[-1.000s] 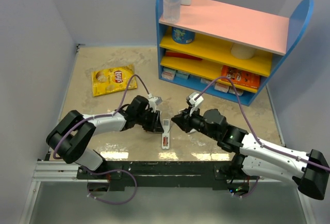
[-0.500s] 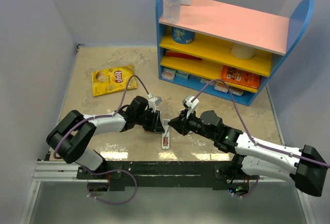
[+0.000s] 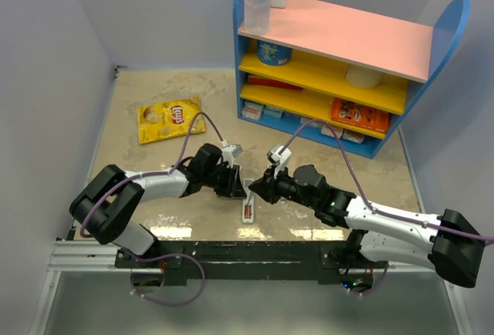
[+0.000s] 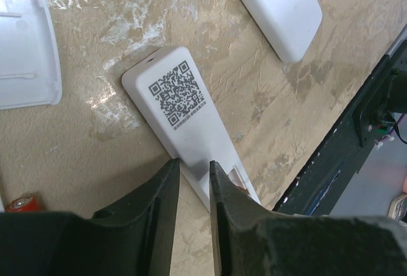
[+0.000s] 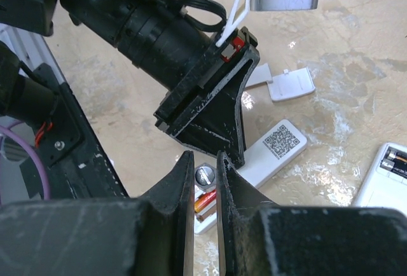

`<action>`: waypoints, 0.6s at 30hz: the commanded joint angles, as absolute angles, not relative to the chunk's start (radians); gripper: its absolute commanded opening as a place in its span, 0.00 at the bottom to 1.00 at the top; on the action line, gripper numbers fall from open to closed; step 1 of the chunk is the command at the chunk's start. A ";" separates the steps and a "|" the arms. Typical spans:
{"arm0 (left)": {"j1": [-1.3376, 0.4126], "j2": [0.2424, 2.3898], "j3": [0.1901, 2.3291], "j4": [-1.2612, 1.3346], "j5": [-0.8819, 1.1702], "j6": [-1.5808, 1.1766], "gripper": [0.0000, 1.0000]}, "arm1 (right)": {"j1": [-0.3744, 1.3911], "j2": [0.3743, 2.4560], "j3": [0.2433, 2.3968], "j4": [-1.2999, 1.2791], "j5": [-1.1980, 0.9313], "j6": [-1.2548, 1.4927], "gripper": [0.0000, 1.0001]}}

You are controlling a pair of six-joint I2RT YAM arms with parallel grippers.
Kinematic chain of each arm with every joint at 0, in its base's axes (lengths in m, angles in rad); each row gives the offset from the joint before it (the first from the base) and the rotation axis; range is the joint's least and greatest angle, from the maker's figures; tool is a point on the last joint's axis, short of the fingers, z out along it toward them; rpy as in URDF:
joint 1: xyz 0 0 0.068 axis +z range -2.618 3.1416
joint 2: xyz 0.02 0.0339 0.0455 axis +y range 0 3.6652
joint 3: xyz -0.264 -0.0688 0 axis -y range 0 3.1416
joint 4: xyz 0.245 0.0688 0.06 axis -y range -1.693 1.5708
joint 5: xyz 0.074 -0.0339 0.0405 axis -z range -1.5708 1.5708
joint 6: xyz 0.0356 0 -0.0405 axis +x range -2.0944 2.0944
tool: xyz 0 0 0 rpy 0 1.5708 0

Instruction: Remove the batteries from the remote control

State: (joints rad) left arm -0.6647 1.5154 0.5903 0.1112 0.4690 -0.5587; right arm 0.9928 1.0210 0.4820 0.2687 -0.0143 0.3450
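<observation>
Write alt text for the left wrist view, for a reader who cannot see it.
The left gripper, two dark fingers a narrow gap apart, sits over the near end of a white remote control lying back up, QR sticker showing. A red-orange battery lies at lower left, a white cover piece at upper left.

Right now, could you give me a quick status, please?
Left gripper slightly open, tips on remote control. Right gripper shut on slim tool over seated battery. Loose battery aside; nothing blocking.

My arms [image 3: 154, 184] are white shells with black joints; a purple cable [image 3: 193, 130] trails along each. My fingers [image 5: 181, 177] are matte black, scuffed.
</observation>
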 commanded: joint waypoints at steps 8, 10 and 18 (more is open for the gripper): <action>-0.673 1.525 0.572 0.155 0.480 -0.571 0.30 | 1.020 1.089 0.477 0.301 -0.045 0.213 0.00; -0.673 1.528 0.572 0.156 0.477 -0.571 0.30 | 1.054 1.114 0.489 0.281 -0.014 0.181 0.00; -0.673 1.536 0.574 0.152 0.471 -0.577 0.29 | 1.172 1.186 0.549 0.161 0.158 0.140 0.00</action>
